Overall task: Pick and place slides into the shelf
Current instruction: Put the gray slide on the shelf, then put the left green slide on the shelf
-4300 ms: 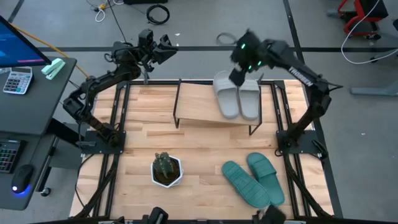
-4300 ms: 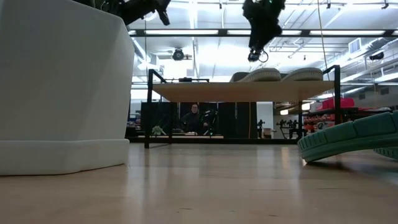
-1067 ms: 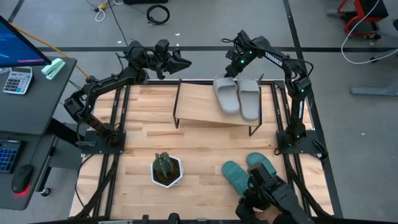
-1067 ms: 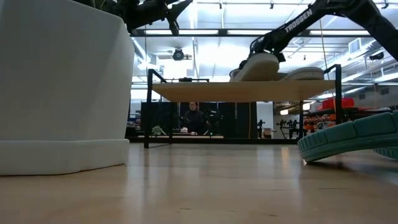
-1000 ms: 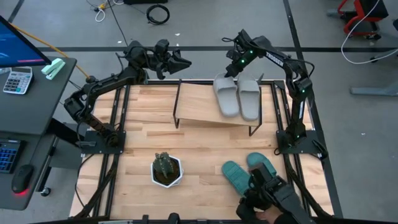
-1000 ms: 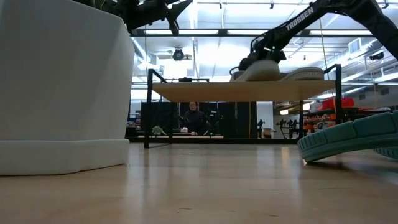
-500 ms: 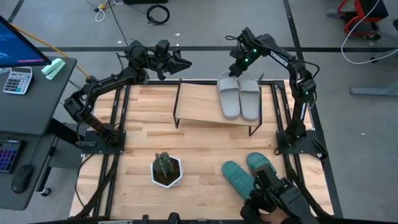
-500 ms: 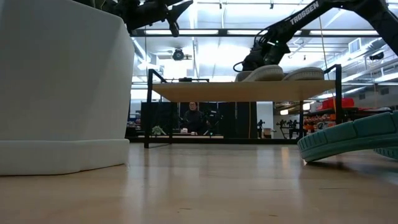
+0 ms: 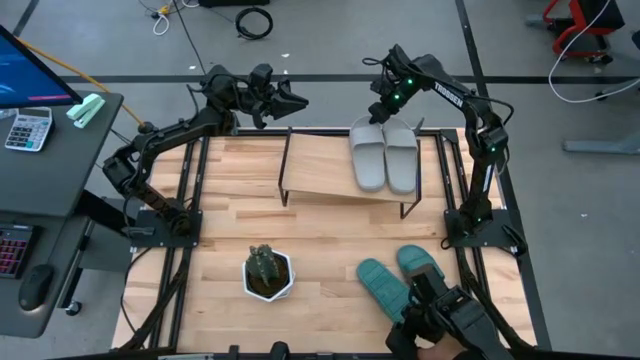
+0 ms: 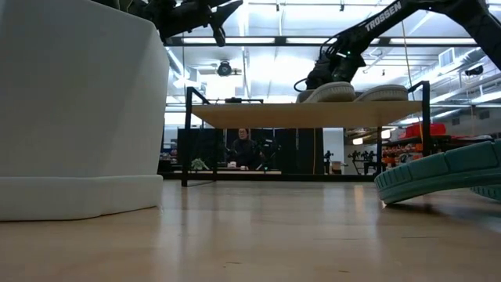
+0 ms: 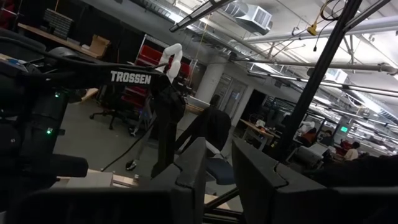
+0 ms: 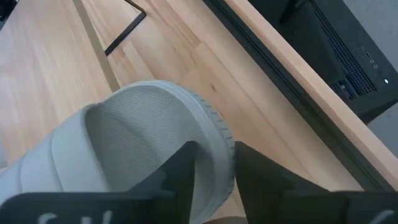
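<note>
At the wooden table's far edge, on the shelf (image 9: pixel 320 165) at twelve o'clock, the grey pair (image 9: pixel 385 155) is seen placed, the right gripper (image 9: pixel 383 110) straddling one slide's end, release judged underway; the teal pair (image 9: pixel 405 285) at five o'clock is judged next.

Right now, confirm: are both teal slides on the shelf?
No. Both teal slides lie on the table; only the grey pair sits on the shelf.
</note>
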